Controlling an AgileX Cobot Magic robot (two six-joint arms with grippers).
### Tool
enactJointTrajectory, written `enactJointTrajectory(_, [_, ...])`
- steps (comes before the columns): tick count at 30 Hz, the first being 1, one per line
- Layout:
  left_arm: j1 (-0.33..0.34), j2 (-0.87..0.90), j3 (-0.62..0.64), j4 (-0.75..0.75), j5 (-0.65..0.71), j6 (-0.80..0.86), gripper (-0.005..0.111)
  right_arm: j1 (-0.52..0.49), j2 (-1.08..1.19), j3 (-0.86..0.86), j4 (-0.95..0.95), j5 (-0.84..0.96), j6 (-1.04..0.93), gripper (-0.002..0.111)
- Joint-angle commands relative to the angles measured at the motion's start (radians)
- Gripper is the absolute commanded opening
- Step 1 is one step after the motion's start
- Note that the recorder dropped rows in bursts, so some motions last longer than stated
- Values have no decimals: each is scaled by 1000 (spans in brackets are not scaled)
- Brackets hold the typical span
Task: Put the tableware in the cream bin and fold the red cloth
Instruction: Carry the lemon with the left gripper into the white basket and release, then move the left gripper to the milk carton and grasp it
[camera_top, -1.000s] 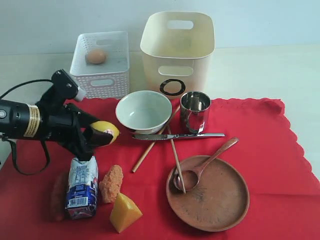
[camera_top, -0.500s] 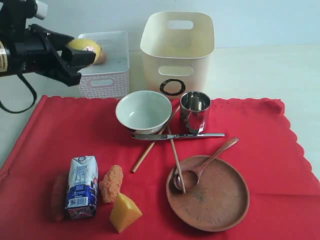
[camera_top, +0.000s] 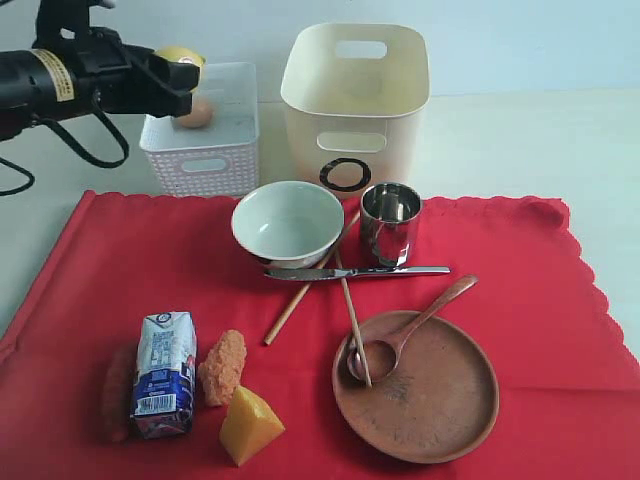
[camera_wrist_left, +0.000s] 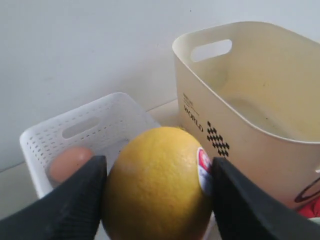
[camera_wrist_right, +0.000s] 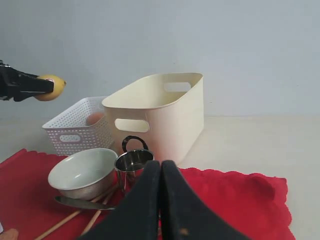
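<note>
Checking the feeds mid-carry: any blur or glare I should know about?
Left wrist view: lemon close and slightly soft, bin sharper. Right wrist view: shut jaws dark and blurred. Exterior view: even light, glints on the cup.

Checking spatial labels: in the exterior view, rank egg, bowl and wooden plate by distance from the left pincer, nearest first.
From the left pincer, holding the lemon:
1. egg, in the white basket, close by.
2. bowl, mid red cloth, far edge.
3. wooden plate, cloth's near right.
</note>
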Motion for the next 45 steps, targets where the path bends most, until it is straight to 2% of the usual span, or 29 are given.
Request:
enactJointTrajectory(1, [5,99,-64,-104,-4,5,0,2,-7,4,-3,-4,1,0])
enactJointTrajectory(7, [22,216,-118,-166,-4,8,2,2,-7,4,-3,-4,1,0])
enactJointTrajectory(9, [22,243,-126,-166,-4,30,16,2,-7,4,-3,-4,1,0])
enactJointTrajectory(10, [22,251,-128,-166,-11,30,28,2,-7,4,-3,-4,1,0])
enactJointTrajectory(11, [22,255,-128,-166,-15,30,34,2,-7,4,-3,-4,1,0])
enactJointTrajectory(12, [22,255,-128,-166,-15,30,47,2,-7,4,-3,-4,1,0])
enactJointTrajectory(14, [22,255,-128,-166,-17,30,63,2,-7,4,-3,-4,1,0])
enactJointTrajectory(16, [22,255,-128,-166,-17,30,75,2,-7,4,-3,-4,1,0])
enactJointTrajectory(18, [22,255,-128,-166,-17,30,82,2,-7,4,-3,-4,1,0])
enactJointTrajectory(20, [22,255,-128,-166,-17,30,84,2,-7,4,-3,-4,1,0])
enactJointTrajectory(25, [22,244,-128,-162,-11,28,84,2,-7,4,-3,-4,1,0])
enactJointTrajectory(28, [20,185,-128,-123,115,21,82,2,-7,4,-3,-4,1,0])
enactJointTrajectory(30, [20,154,-128,-123,157,3,77,2,-7,4,-3,-4,1,0])
enactJointTrajectory(31, [20,139,-128,-123,173,-5,72,2,-7,4,-3,-4,1,0])
enactJointTrajectory(33, [20,100,-124,-123,189,-72,51,2,-7,4,-3,-4,1,0])
enactJointTrajectory(34, [20,74,-112,-123,196,-110,34,2,-7,4,-3,-4,1,0])
enactJointTrajectory(35, [20,58,-101,-123,204,-110,24,2,-7,4,-3,-4,1,0])
enactJointTrajectory(36, [20,28,-80,-123,226,-110,4,2,-7,4,-3,-4,1,0])
enactJointTrajectory(37, [20,14,-67,-118,228,-108,0,2,-7,4,-3,-4,1,0])
enactJointTrajectory(40, [10,-45,17,-113,226,-167,0,2,-7,4,-3,-4,1,0])
enactJointTrajectory(42, [-7,-84,109,-95,163,-181,0,2,-7,4,-3,-4,1,0])
enactJointTrajectory(45, [-18,-135,188,-95,138,-224,0,2,-7,4,-3,-4,1,0])
